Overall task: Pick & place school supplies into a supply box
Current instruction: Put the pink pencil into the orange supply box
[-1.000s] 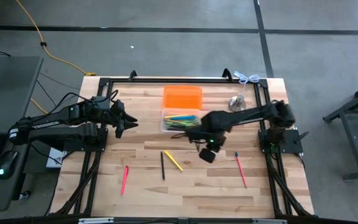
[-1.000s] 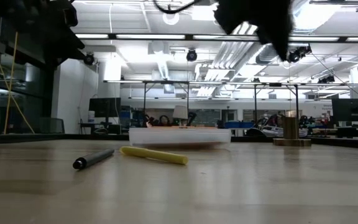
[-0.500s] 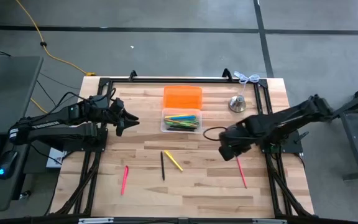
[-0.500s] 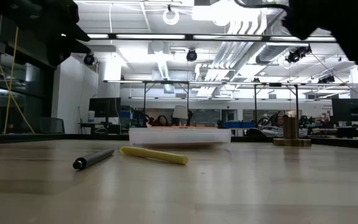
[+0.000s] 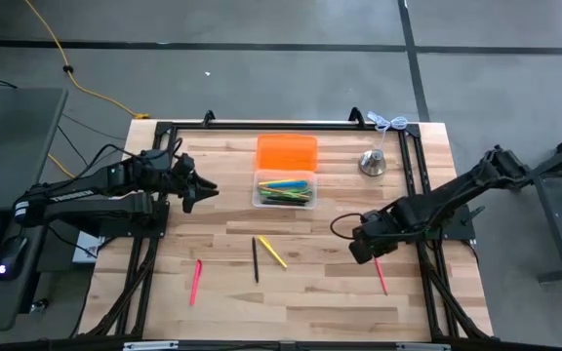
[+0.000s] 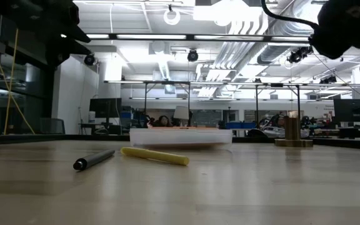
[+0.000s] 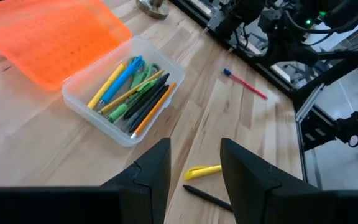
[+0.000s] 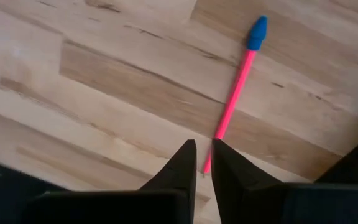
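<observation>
The right claw (image 8: 202,163) hangs low over the right part of the tabletop (image 5: 310,292) with its fingers drawn narrow, holding nothing, the tips just above the near end of a pink pen with a blue cap (image 8: 232,93). To take it well, the fingers likely need to part a little, straddle the thin shaft across its length rather than along it, and come down until they nearly brush the wood before closing. The right side rail of the frame (image 5: 427,283) runs close beside the pen, so a straight lift looks safer than any sideways sweep. From there the way left and far toward the clear box (image 5: 284,188), already holding many pens, seems open; the silver bell (image 5: 372,162) stands far of the route and the orange lid (image 5: 286,152) lies beyond the box. A black pen (image 5: 256,259) and a yellow marker (image 5: 272,252) lie loose near the middle, another pink pen at the left front. The left claw (image 5: 199,190) waits partly open and empty, left of the box.
</observation>
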